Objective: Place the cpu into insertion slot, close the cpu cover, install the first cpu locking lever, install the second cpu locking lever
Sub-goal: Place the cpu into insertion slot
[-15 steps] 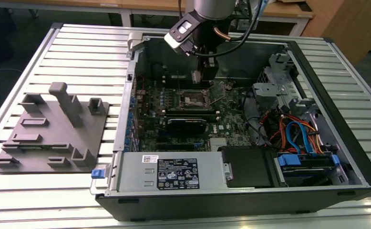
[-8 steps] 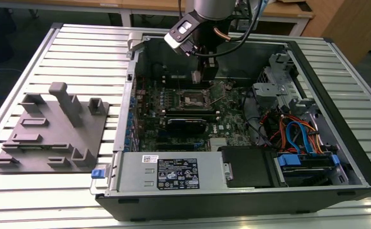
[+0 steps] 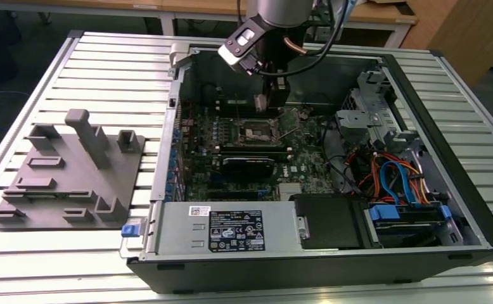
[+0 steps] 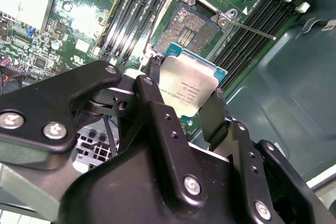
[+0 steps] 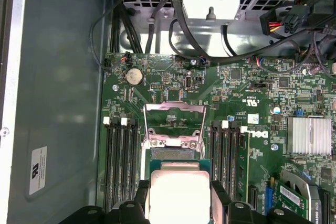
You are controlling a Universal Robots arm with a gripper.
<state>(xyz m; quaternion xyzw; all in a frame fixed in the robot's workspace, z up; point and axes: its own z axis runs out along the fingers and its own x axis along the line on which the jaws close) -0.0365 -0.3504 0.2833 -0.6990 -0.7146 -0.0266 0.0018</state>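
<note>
Above the motherboard [image 4: 37, 51], gripper [image 4: 184, 95] clamps the printed cpu [image 4: 190, 80].

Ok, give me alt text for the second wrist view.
The black gripper holds the cpu by two opposite edges, silver face showing, above a green motherboard. Beyond it the insertion slot lies open and empty, between rows of long black slots.

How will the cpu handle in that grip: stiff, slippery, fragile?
Probably stiff: the cpu sits flat, unbent, in the gripper. Likely light, being a thin plate. Held by its edges alone, it might slip or tilt.
</note>
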